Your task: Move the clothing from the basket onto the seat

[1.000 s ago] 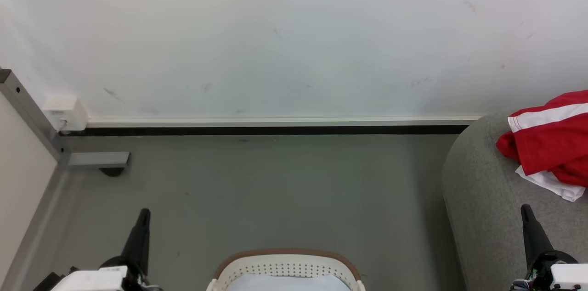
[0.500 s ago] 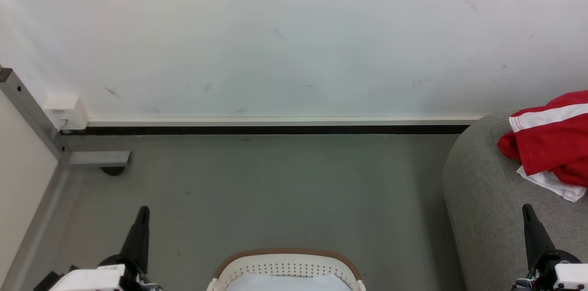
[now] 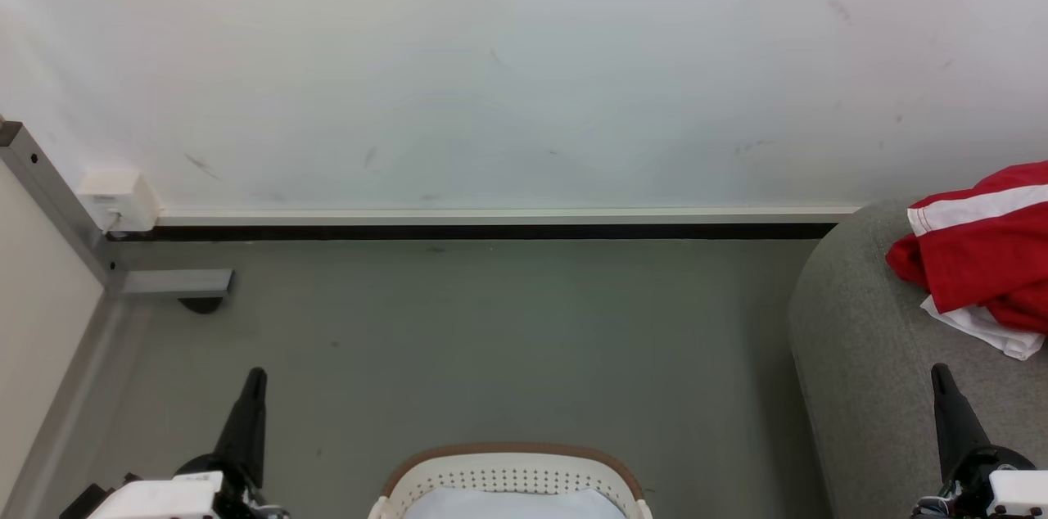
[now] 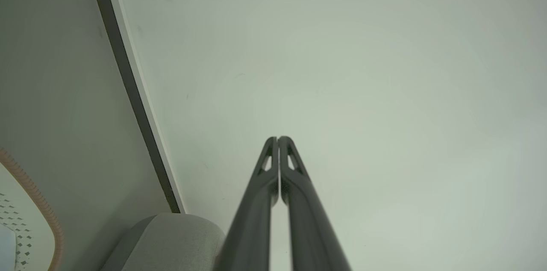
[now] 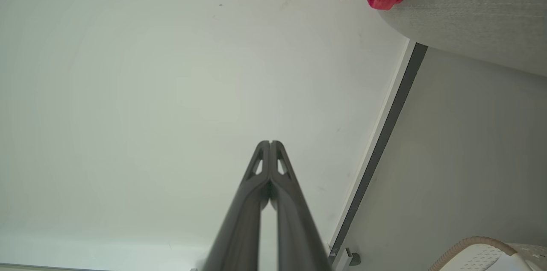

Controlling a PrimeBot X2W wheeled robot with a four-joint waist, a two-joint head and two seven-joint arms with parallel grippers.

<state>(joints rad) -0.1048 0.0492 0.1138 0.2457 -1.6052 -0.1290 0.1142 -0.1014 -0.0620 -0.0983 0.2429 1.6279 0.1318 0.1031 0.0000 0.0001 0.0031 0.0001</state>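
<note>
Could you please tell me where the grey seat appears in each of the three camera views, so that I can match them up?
Head view: the seat runs down the right side, from mid-height to the bottom edge.
Left wrist view: its rounded corner sits at the bottom edge, left of centre.
Right wrist view: it lies across the top right corner.
Shared landmark: the dark skirting strip, which meets the seat in all three views.

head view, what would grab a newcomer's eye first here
The bright red clothing with its white stripe stands out most, lying crumpled on the grey seat at the right edge. Next comes the white basket with a brown rim at the bottom middle, standing on the floor. The left gripper and right gripper point up from the lower corners, both shut and holding nothing.
</note>
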